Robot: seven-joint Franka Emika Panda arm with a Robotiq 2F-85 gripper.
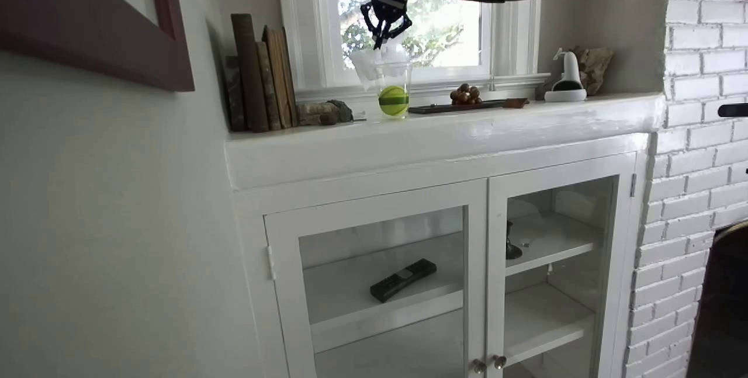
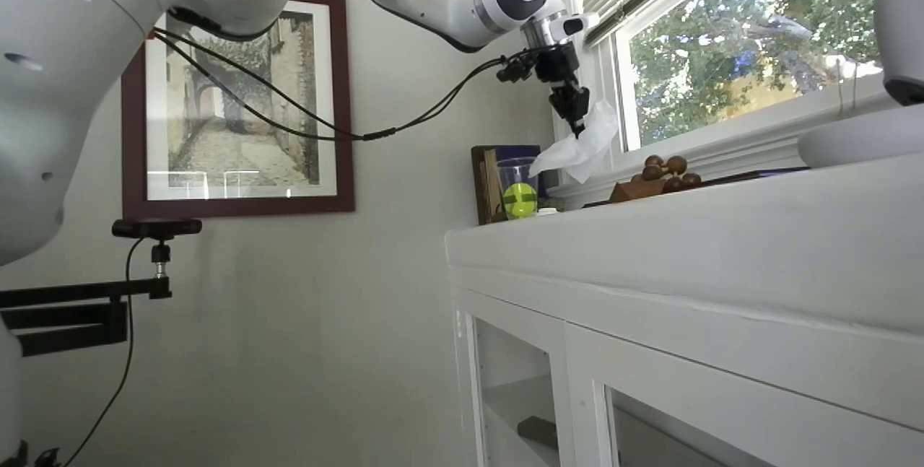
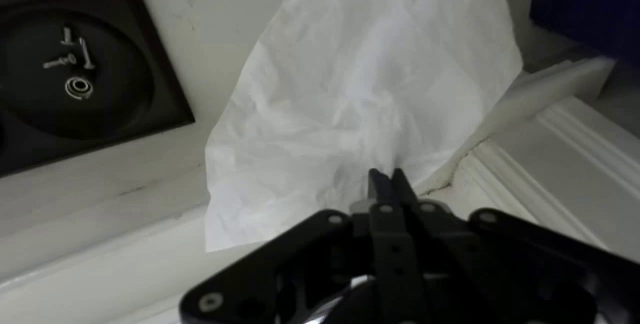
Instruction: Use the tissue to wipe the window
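Observation:
My gripper (image 1: 380, 45) is shut on a white tissue (image 1: 363, 66), pinching it between the fingertips. The tissue hangs loose above the sill. It also shows in an exterior view (image 2: 577, 153), below the gripper (image 2: 577, 131) and close to the window frame. In the wrist view the tissue (image 3: 360, 93) spreads out beyond the closed fingertips (image 3: 391, 174). The white-framed window (image 1: 447, 30) with foliage outside is behind the gripper. It also shows in an exterior view (image 2: 751, 55), to the right of the gripper. I cannot tell whether the tissue touches the window frame.
A clear cup (image 2: 517, 169) with a yellow-green ball (image 1: 393, 101) stands on the white sill (image 1: 444, 138) below the tissue. Books (image 1: 257, 74) and stones (image 1: 321, 114) stand left. A dark tray (image 3: 165, 123), wooden balls (image 1: 466, 95) and a white device (image 1: 567, 77) lie right.

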